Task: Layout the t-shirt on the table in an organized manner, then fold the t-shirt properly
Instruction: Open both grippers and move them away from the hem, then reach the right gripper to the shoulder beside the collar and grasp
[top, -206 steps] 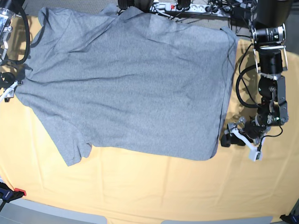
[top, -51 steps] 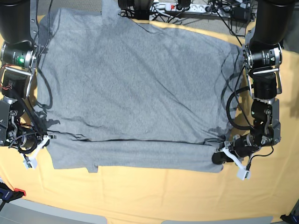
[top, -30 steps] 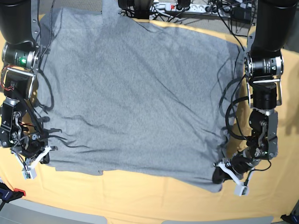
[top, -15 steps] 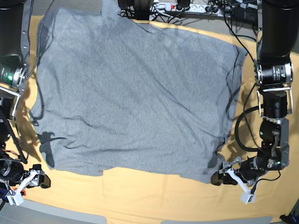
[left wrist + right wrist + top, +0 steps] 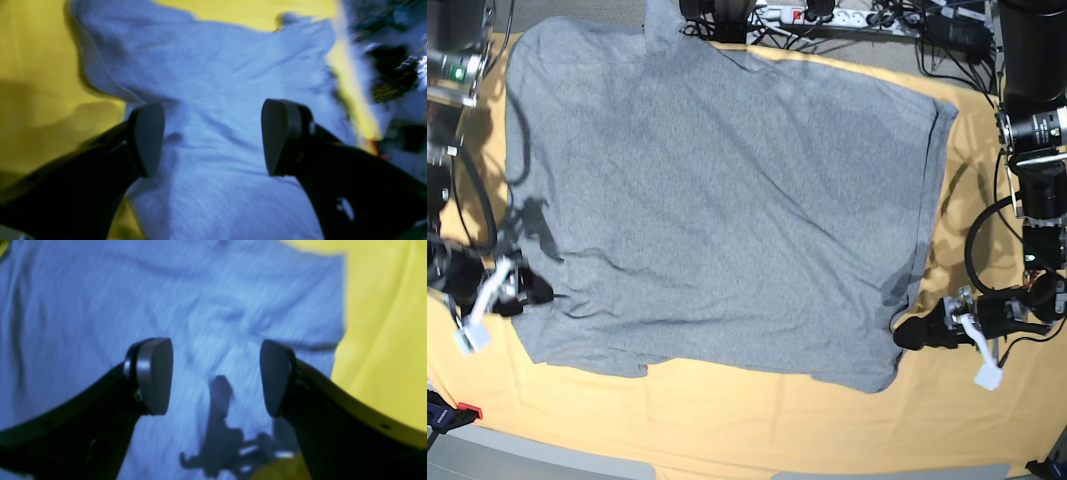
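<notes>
The t-shirt (image 5: 717, 200) lies spread flat on the tabletop (image 5: 757, 420), plain grey side up, covering most of the upper and middle part of the yellow-orange cloth in the base view. Its fabric shows shallow creases running diagonally, and the near edge is slightly uneven, with one corner dipping lower near the left end effector (image 5: 935, 335).

That left end effector hovers well above the table at the shirt's near corner on the base view's right. Its wrist camera shows both black fingers (image 5: 146, 138) spread wide apart with nothing between them, the grey cloth lying below and bare yellow tabletop to one side. That picture is blurred, but the fingertips do not touch the fabric.

The right end effector (image 5: 512, 290) is at the opposite near corner, on the base view's left, at the shirt's edge. Its wrist view likewise shows the fingers (image 5: 153, 375) standing wide with an empty gap, grey cloth beneath them, and its own shadow falling on the shirt. Neither end effector holds the garment.

A power strip (image 5: 812, 14) and cables (image 5: 897, 20) lie beyond the far edge of the tabletop.
</notes>
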